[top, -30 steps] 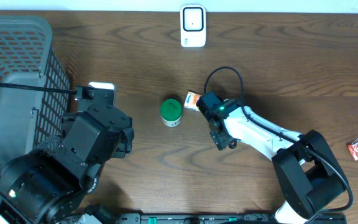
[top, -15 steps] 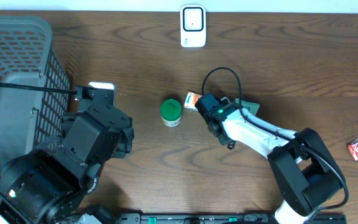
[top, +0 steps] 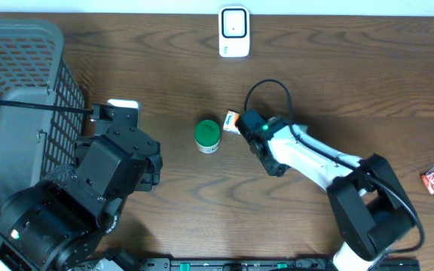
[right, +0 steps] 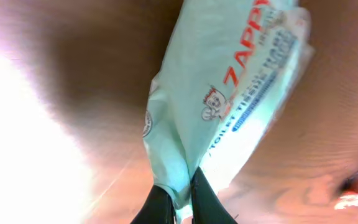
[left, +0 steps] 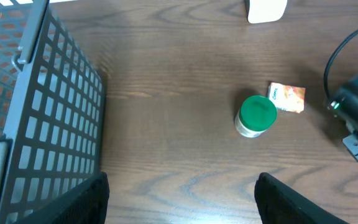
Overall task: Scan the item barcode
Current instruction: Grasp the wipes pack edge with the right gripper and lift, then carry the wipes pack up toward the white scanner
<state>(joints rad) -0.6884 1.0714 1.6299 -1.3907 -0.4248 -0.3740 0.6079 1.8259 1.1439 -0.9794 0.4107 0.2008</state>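
Tissue pk (right: 229, 106) x1 in R fingers (right: 158, 204); jar (top: 207, 135) x1.

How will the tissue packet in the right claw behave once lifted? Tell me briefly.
Probably floppy: the tissue packet has a soft, creased wrapper bunched where the right claw pinches its end. Likely light for its size, being tissue. The glossy film may slip, so it could sag or slide.
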